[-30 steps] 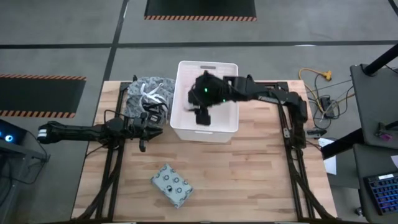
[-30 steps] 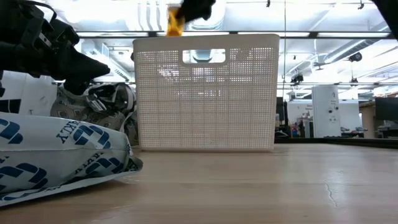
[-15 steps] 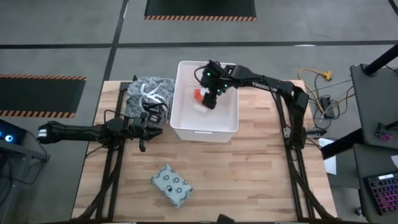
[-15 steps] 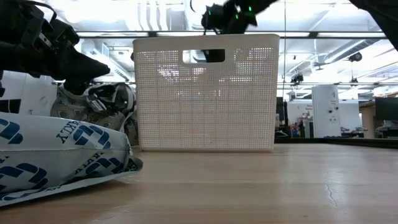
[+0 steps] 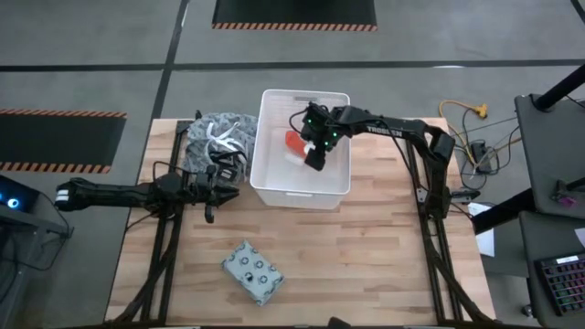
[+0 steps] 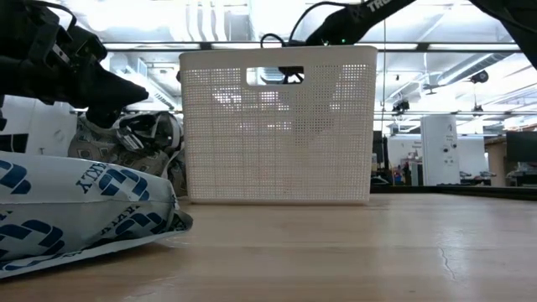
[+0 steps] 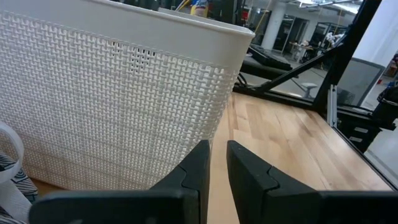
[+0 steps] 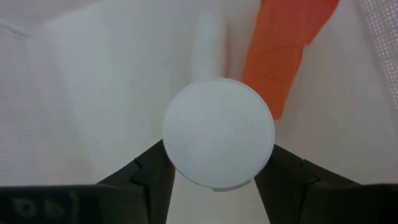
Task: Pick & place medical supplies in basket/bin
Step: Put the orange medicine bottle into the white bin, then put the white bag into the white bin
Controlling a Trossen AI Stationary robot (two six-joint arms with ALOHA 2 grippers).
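Right gripper [image 5: 313, 157]: inside the white bin [image 5: 271, 187], its fingers clamped on the round white cap [image 8: 218, 132], which we take to belong to a bottle, though only its top shows. Orange cloth-like item: lying on the bin floor just beside the gripper. Packet [image 5: 251, 271]: on the table near the front edge, well apart from the bin, yet to be collected.

Left gripper [image 7: 214, 167]: parked low beside the bin's outer wall near the cloth bundle [image 5: 216, 137], fingers nearly together, holding nothing.

Risks we note: a release from height lets the held item bounce or roll against the orange cloth-like item; a tilted withdrawal catches the bin's rim and drags it.
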